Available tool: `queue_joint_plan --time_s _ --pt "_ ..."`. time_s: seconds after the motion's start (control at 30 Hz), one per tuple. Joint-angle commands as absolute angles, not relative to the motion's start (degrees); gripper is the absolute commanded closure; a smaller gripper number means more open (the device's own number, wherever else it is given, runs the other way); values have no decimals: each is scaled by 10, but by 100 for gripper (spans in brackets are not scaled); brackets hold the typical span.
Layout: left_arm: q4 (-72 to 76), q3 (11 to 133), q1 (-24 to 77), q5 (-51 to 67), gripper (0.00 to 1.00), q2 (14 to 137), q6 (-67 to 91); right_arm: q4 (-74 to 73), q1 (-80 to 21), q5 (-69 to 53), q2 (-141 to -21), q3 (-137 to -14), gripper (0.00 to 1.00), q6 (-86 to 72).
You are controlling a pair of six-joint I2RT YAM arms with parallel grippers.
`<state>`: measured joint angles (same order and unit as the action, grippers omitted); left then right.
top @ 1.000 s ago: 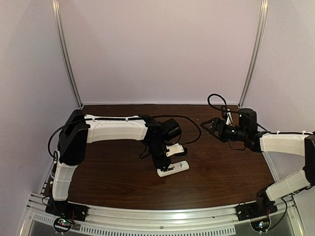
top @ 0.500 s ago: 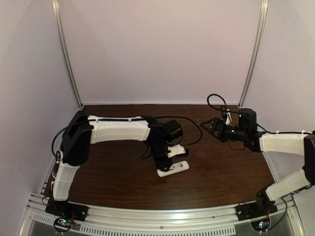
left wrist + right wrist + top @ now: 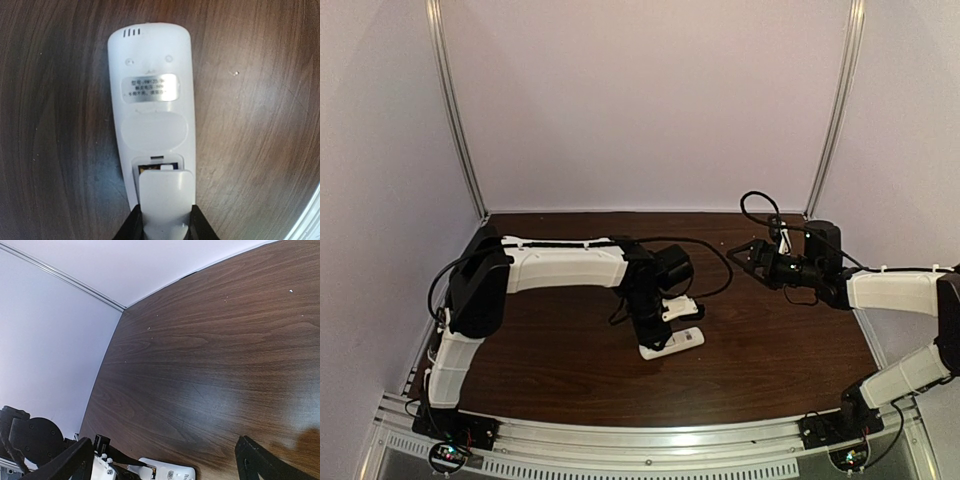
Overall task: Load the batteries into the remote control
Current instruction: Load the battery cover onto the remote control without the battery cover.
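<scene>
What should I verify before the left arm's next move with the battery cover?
1. Remote control back up, flat on table: ok.
2. Battery cover pinched in left gripper: ok.
3. Cover centred on battery bay: not ok.
4. Bay fully closed: not ok, a gap shows.
5. Bay loaded: cannot tell, mostly hidden.
6. Right gripper open, empty, apart from remote: ok.
</scene>
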<state>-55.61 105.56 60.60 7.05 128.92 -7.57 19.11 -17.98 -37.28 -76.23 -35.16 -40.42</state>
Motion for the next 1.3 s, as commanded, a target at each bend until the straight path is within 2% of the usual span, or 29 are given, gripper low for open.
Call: queue_joint_plan --time_s 0.0,0.57,0.8,1.1,1.27 --pt "-567 1074 609 77 72 1305 -69 203 -175 -376 -768 -352 0 -398" --pt "-579 1091 609 74 62 1318 -55 201 -174 -377 -768 -351 0 -396" --pt "-580 1099 608 74 61 1318 -52 203 -174 -380 -769 -352 0 -394" --pt "-561 1104 592 99 41 1273 -24 163 -172 -371 -754 -361 0 -367" --pt "-513 1049 577 129 41 1225 6 148 -173 -373 -753 -362 0 -354"
